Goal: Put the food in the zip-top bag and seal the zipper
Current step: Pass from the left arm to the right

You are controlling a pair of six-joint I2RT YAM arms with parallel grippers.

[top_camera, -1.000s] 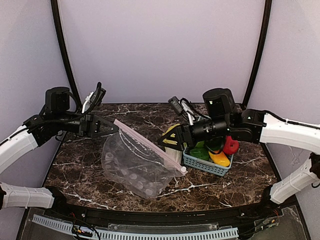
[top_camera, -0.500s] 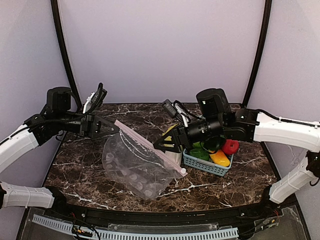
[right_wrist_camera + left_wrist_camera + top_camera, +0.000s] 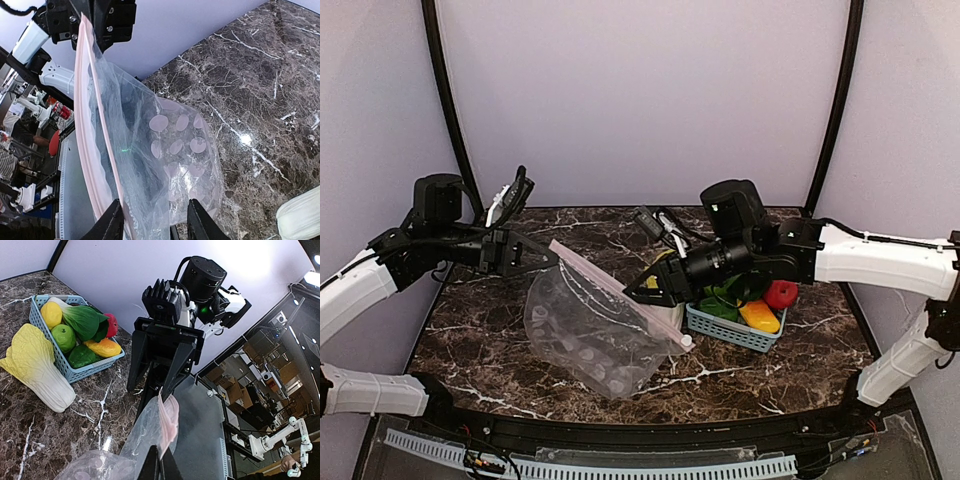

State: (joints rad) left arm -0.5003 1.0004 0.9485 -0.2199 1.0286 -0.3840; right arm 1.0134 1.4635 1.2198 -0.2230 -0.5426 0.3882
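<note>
Two-arm rig above a marbled tabletop. The left pincer is closed on the upper corner of the bag, clamping the zipper at its far-left end. The bag therefore hangs slanted over the middle-left of the tabletop, with its lower body slumped on the surface toward the near edge. In the left wrist view that same pincer appears at the bottom edge with the pink strip rising from between its closed fingers. The right pincer points down at the midpoint of the zipper with its jaws spread wide. Seen from the left wrist, its two dark fingers stand apart just above the bag's free mouth edge. In the right wrist view the strip runs down close beside one finger while clear plastic fills the gap; contact cannot be judged. The bag holds no food. The cabbage lies on the tabletop, touching the basket's left side. Inside the basket are the lemon, apple, pepper and red fruit, together with a leafy vegetable. All of the food lies behind and to the right of the right pincer, apart from both pincers.
</note>
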